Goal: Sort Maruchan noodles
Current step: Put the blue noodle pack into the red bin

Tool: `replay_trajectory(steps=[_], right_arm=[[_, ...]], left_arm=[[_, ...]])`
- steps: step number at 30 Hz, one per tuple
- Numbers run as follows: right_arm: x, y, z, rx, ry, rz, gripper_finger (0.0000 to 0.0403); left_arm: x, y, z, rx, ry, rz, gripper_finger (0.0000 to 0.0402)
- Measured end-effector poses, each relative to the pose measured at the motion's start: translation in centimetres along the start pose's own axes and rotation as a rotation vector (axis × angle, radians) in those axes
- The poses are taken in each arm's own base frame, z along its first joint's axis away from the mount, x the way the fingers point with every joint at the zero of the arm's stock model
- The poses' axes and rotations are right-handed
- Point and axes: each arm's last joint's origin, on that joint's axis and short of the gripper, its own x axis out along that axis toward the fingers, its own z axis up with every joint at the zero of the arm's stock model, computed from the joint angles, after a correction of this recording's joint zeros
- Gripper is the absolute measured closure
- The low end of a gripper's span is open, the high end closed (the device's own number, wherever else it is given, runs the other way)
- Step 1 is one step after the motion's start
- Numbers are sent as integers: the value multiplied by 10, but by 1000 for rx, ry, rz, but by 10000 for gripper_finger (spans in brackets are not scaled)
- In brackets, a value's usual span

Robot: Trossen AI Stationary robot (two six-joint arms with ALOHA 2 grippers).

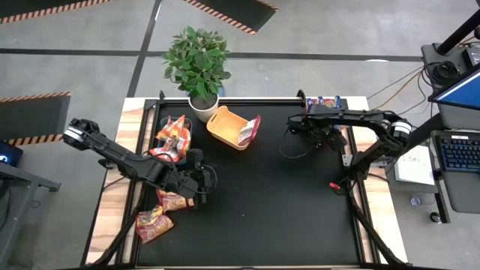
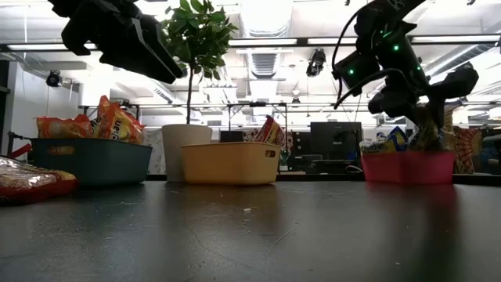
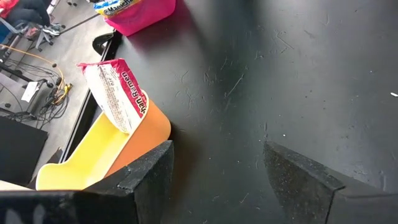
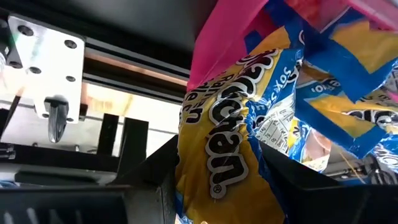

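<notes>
Black table mat [image 1: 255, 202], right gripper [image 4: 217, 180] pinching a blue-and-yellow noodle packet [image 4: 230, 124] over the pink bin [image 2: 407, 166], left gripper [image 3: 217, 177] spread and empty, pinkish-red packet [image 3: 118, 93] in the orange bin [image 3: 93, 155].

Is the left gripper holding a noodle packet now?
No, the left gripper is open, with only bare black table between its fingers.

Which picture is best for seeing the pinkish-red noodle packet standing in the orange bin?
The left wrist view: the pinkish-red packet shows large, leaning on the orange bin's wall. The high view shows it small. The low view shows only its top above the rim. The right wrist view does not show it.
</notes>
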Motion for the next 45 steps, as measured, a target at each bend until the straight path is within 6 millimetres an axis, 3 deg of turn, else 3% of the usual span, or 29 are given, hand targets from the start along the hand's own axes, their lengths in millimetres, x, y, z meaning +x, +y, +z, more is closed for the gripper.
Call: replay_trajectory(steps=[8,20,31,45], right_arm=[[-9,-6,-2,10,-40,-33,261],[-8,-10,3,122,-81,-64,261],[-9,-10,2,164,-79,-62,217],[-34,-22,-8,277,-145,-129,202]], left_arm=[[0,0,0,-1,1,1,170],[1,1,0,-2,2,2,170],[1,1,0,-3,1,2,170],[1,1,0,-3,1,2,170]])
